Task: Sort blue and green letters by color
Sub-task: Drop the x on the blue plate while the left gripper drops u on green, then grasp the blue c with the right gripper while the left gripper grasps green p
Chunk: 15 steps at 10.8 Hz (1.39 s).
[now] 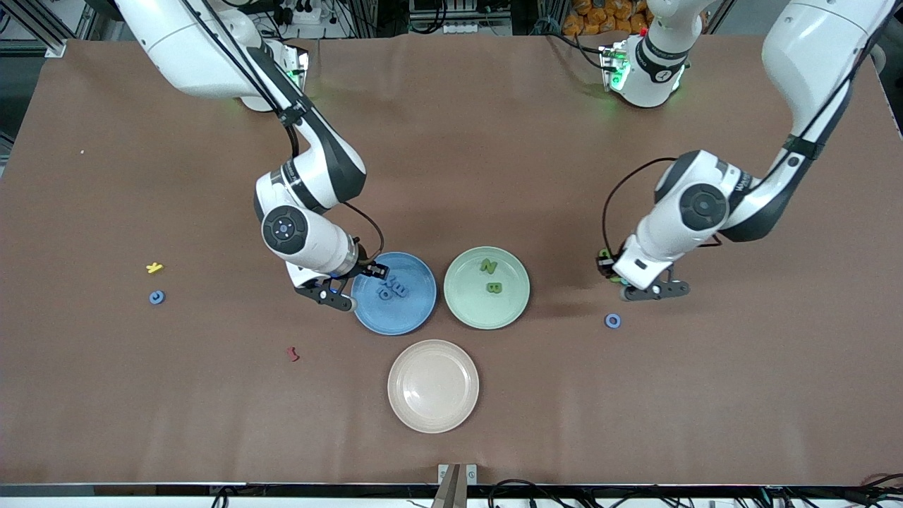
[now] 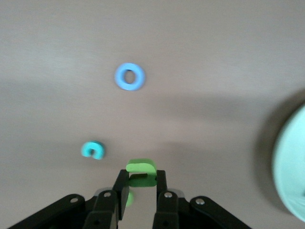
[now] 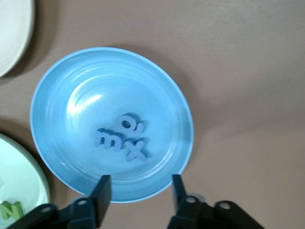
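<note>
Right hand (image 3: pixel 138 191): we see it spread wide, empty, over the blue plate's (image 1: pixel 416 314) rim; blue letters (image 3: pixel 119 138) lie in that plate below it.
Left hand (image 2: pixel 142 191): we see it pinching a green letter (image 2: pixel 141 172) above the tabletop (image 1: pixel 741 395), blue ring (image 1: pixel 613 321) near.

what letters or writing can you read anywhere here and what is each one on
"N" and "B": green letters on the green plate.
"m", "x" and a piece like "9" or "6": blue letters in the blue plate.
Blue "O" ring on the table.
Green letter in the left gripper: unreadable.
Print on the left arm: too small.
</note>
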Each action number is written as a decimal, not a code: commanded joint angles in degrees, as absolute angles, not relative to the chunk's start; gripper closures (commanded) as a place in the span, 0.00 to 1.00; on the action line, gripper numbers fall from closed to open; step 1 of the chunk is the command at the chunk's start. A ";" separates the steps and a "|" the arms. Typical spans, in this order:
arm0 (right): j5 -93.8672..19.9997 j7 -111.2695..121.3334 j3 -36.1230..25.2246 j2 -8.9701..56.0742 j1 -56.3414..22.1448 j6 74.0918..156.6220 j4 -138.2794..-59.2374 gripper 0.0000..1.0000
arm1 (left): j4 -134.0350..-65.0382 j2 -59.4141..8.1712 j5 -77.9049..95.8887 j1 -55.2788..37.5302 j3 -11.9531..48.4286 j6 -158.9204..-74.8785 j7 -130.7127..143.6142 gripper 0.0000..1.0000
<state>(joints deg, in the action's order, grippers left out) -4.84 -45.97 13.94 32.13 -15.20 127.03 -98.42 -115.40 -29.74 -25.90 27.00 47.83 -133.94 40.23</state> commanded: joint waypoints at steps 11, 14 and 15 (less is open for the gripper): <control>4.13 2.05 7.59 21.80 8.08 126.21 -112.41 0.00 | -96.50 -39.64 -26.54 -10.99 33.05 -133.07 63.28 0.00; 4.13 15.35 3.43 22.33 10.79 130.93 -115.03 0.00 | -97.12 -38.24 -25.84 -6.52 34.18 -130.54 60.49 0.00; 4.13 18.16 3.25 21.89 12.29 136.44 -118.96 0.00 | -98.16 -36.32 -25.75 -5.63 34.19 -126.86 56.21 0.00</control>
